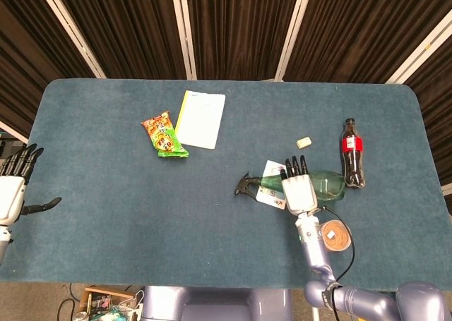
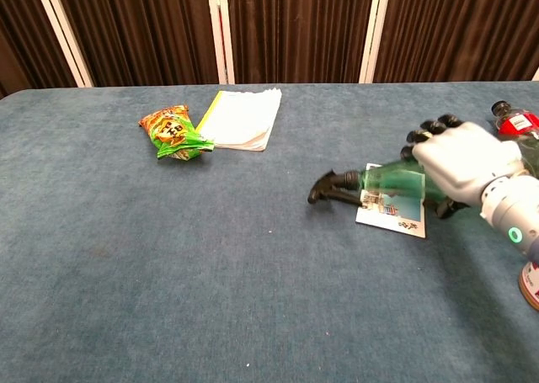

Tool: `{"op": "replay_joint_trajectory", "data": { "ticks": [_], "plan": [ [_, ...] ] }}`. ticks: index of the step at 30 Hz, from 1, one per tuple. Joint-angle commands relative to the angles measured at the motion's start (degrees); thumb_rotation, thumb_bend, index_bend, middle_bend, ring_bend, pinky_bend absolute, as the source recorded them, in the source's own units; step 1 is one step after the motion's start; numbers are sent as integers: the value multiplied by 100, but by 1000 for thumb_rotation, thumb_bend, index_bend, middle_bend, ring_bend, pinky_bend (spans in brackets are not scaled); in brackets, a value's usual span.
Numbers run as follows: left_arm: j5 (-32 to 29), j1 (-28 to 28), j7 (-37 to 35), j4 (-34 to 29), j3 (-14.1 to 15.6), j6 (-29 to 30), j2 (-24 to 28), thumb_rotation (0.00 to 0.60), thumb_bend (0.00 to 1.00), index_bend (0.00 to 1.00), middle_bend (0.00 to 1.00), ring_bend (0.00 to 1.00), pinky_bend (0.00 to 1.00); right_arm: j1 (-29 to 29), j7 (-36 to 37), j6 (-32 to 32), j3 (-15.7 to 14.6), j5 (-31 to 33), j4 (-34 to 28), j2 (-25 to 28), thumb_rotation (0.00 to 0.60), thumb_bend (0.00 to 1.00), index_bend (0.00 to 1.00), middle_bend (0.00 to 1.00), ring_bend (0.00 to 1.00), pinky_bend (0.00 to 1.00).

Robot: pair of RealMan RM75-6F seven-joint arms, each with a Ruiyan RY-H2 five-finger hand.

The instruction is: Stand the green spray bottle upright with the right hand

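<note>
The green spray bottle (image 1: 326, 185) (image 2: 392, 182) points its black nozzle (image 1: 245, 185) (image 2: 330, 186) to the left, still close to horizontal. My right hand (image 1: 299, 190) (image 2: 459, 166) wraps over the bottle's middle and grips it. In the chest view the nozzle end is just left of a small printed card (image 2: 392, 213). My left hand (image 1: 14, 187) waits open past the table's left edge, seen only in the head view.
A cola bottle (image 1: 352, 152) lies just right of the spray bottle. A round brown lid (image 1: 335, 235) sits near my right wrist. A small white eraser (image 1: 304, 142), a snack packet (image 1: 164, 134) and a notepad (image 1: 200, 118) lie further back.
</note>
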Motion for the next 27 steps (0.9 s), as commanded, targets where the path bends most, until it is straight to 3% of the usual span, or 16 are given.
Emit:
{"op": "replay_joint_trajectory", "data": {
  "ticks": [1, 7, 11, 17, 24, 27],
  "plan": [
    [18, 7, -3, -11, 5, 22, 6, 600, 72, 0, 0, 0, 87, -52, 106, 151, -53, -179, -176, 124, 600, 546, 857, 148, 0, 0],
    [90, 32, -38, -49, 33, 96, 24, 600, 72, 0, 0, 0, 87, -101, 240, 306, -52, -366, -508, 319, 600, 535, 859, 157, 0, 0],
    [119, 41, -43, -50, 45, 123, 26, 600, 72, 0, 0, 0, 87, -133, 707, 311, 33, -489, -889, 507, 600, 518, 859, 158, 0, 0],
    [142, 22, -77, -43, 67, 78, 24, 600, 72, 0, 0, 0, 87, -271, 2467, 248, 550, -541, -2039, 1013, 600, 495, 867, 161, 0, 0],
    [197, 20, -77, -73, 91, 100, 31, 600, 72, 0, 0, 0, 87, -623, 5526, -357, 1292, -121, -3265, 1702, 600, 493, 874, 161, 0, 0],
    [201, 19, -56, -87, 97, 96, 27, 600, 72, 0, 0, 0, 87, -764, 6549, -634, 1481, -18, -3447, 1932, 600, 492, 875, 160, 0, 0]
  ]
}}
